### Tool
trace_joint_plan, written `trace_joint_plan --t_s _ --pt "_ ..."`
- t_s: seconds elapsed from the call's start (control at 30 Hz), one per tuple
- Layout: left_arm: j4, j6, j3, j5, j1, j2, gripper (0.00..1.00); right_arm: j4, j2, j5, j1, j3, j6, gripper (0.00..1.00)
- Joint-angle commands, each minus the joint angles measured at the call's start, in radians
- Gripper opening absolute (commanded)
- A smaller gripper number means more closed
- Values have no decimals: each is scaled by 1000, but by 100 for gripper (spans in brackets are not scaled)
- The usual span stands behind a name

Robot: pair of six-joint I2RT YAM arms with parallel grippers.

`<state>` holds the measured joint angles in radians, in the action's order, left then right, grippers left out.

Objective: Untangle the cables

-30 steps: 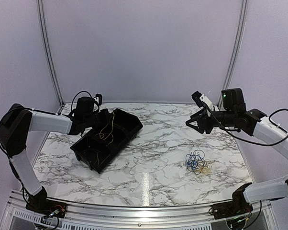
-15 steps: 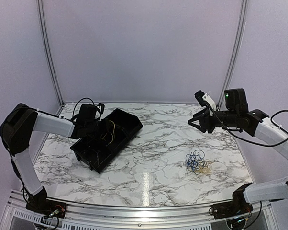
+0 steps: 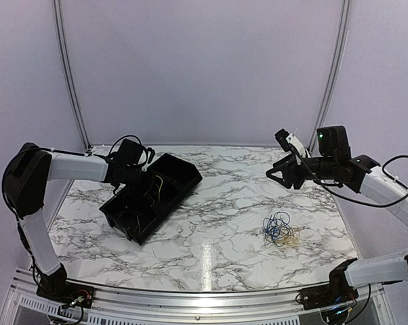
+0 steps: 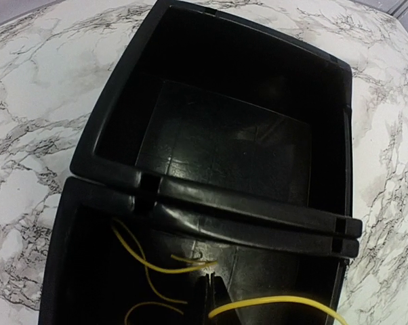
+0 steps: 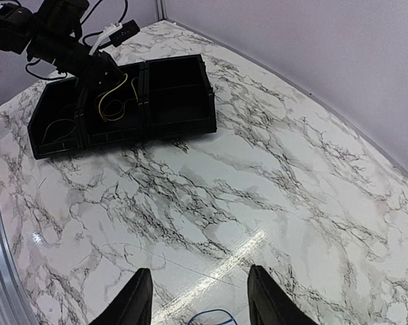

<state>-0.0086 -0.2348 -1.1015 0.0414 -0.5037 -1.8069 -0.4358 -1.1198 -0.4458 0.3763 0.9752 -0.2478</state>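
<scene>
Cables: a blue, yellow and dark tangle (image 3: 280, 230) lies on the right of the marble table (image 3: 224, 196), well apart from the black bin (image 3: 188, 179).
Freed strand: one yellow strand (image 4: 156, 269) loops inside the bin's middle compartment.
Left gripper (image 4: 209, 291): jaws together, apparently pinched on that yellow strand, low in the bin.
Right gripper (image 5: 200, 269): fingers apart, empty, hovering high above the table.
Step in hand: depositing a separated strand, by the look of it.
Next move: likely letting go of the strand, then a descent onto the tangle to single out one loop.
</scene>
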Motion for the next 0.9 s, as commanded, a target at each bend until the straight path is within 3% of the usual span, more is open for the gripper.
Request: trace_joint_plan --t_s 0.0,0.2,0.4,0.63,0.87 --pt "-217 63 -120 -17 1 -68 0 5 -7 -14 -8 13 -7 48" --pt "-281 58 -159 -23 1 -50 8 -5 8 2 -9 15 -19 48" --pt "-354 60 -180 -35 0 -24 36 -14 25 9 -8 13 -29 49" --pt "-419 94 -211 -114 1 70 53 -44 22 20 -8 33 -50 49" --pt "-644 185 -301 -244 2 120 68 -63 15 22 -8 52 -70 49"
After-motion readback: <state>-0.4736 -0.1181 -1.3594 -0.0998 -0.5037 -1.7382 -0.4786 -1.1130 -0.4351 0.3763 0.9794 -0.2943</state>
